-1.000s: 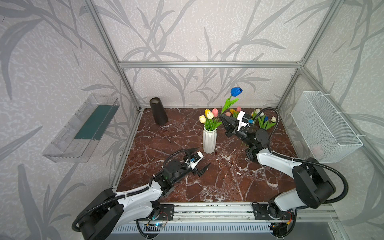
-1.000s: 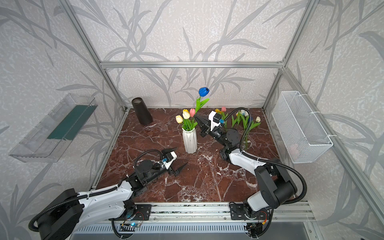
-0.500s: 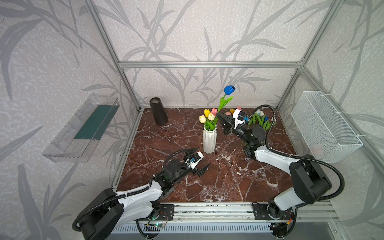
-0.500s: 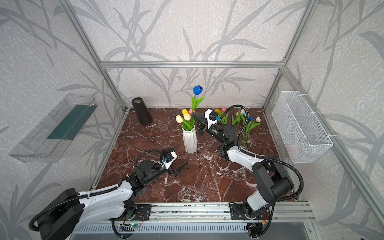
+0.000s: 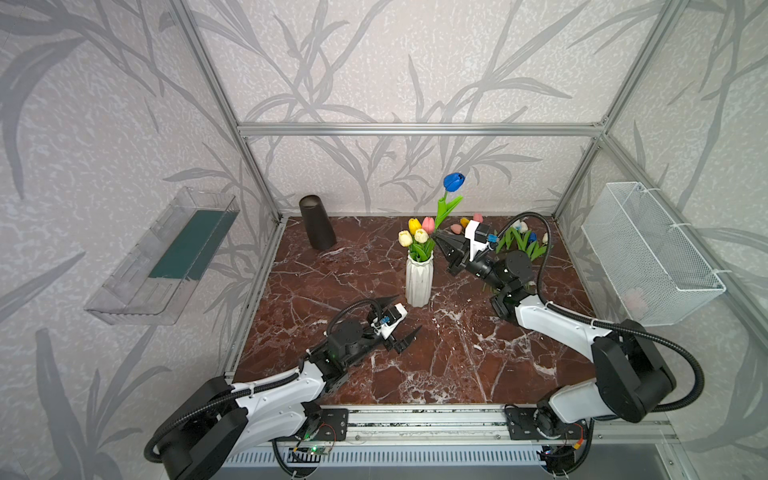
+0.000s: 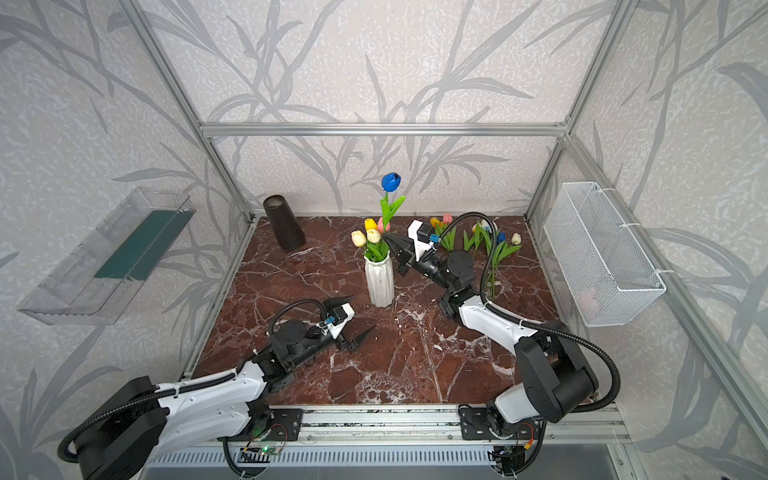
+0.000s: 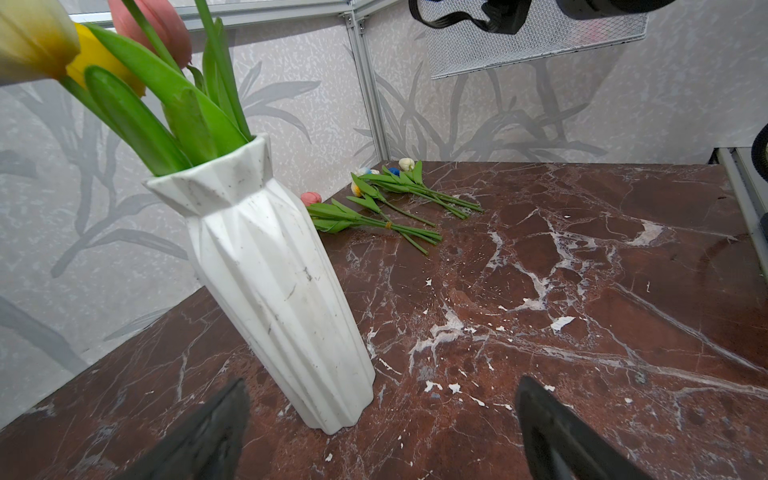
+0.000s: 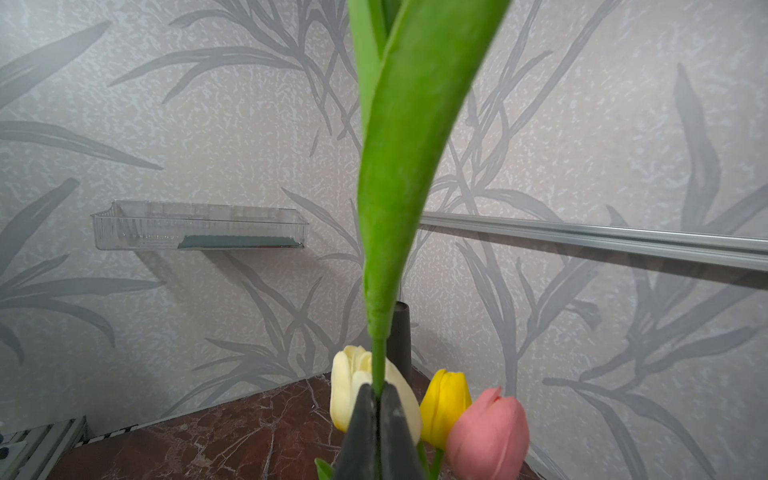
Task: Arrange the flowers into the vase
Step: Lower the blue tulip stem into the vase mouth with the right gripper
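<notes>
Beside the white ribbed vase (image 5: 419, 279) | right gripper (image 5: 437, 237) pinches the blue artificial tulip (image 5: 454, 181) by its stem, upright | left gripper (image 5: 405, 314) wide, empty | risk: stem end, seemingly off the mouth, snags standing tulips (image 5: 415, 236).

My left pincer (image 5: 407, 312) stands wide just near-left of the vase (image 5: 419, 280), with bare tabletop (image 5: 457, 365) open to its near and right. The tulip heads (image 5: 422, 235) crowd the vase mouth. My right pincer (image 5: 438, 237), clamped on the blue tulip (image 5: 454, 181) by its stem, sits just right of them. The loose tulips (image 5: 525, 245) fill the far right corner, a dark cup (image 5: 317, 222) the far left.
</notes>
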You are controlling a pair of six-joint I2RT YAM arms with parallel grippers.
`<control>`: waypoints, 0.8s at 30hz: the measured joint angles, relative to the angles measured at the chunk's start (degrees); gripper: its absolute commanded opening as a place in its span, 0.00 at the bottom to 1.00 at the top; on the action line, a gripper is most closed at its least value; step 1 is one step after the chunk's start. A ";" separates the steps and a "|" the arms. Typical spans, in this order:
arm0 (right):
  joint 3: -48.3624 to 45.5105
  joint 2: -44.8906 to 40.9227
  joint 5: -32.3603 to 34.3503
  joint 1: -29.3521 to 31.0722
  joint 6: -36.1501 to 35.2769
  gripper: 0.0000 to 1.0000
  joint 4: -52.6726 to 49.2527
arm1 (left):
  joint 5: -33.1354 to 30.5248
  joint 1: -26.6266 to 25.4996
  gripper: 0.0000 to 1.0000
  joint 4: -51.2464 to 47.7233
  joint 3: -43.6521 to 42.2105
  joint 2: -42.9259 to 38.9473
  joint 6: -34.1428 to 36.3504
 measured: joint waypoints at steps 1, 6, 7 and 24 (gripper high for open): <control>0.00 -0.52 0.04 0.00 0.02 0.00 -0.63 | 0.00 0.00 0.99 0.00 0.00 0.00 0.00; 0.00 -3.37 -0.02 0.24 0.02 0.00 -3.06 | 0.02 0.00 0.99 0.00 0.00 0.00 0.02; 0.00 -3.98 -0.04 0.37 0.02 0.00 -3.48 | 0.02 0.00 0.99 -0.02 0.00 0.00 0.02; 0.20 -1.95 0.07 1.62 0.31 0.00 -4.04 | 0.02 0.00 0.99 0.00 0.00 0.28 0.02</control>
